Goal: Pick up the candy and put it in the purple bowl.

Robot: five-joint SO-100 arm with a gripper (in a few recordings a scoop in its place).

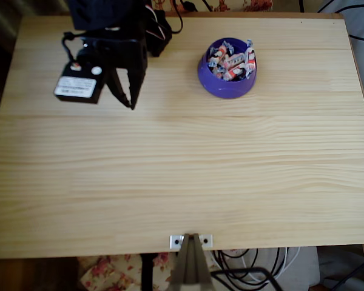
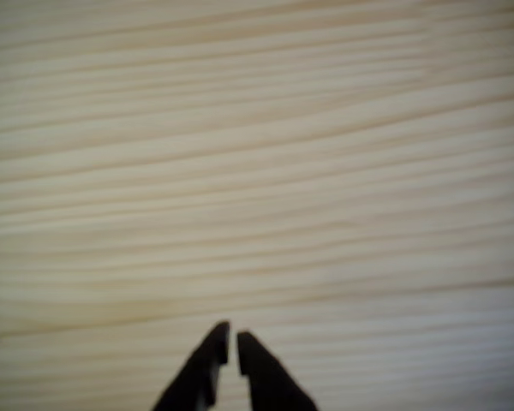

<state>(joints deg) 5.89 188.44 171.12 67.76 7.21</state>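
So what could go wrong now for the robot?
The purple bowl is already piled with candy, so dropping in another might make one roll out. The claw hangs to the bowl's left in the overhead view, its tips nearly together and holding nothing; swinging across low, it might knock the bowl along the table.

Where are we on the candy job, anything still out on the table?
Looks finished: several candies lie inside the purple bowl. In hand: nothing; the gripper is nearly closed with nothing between its fingers, over bare table left of the bowl in the overhead view. Left: I see no loose candy on the wood, so probably nothing.
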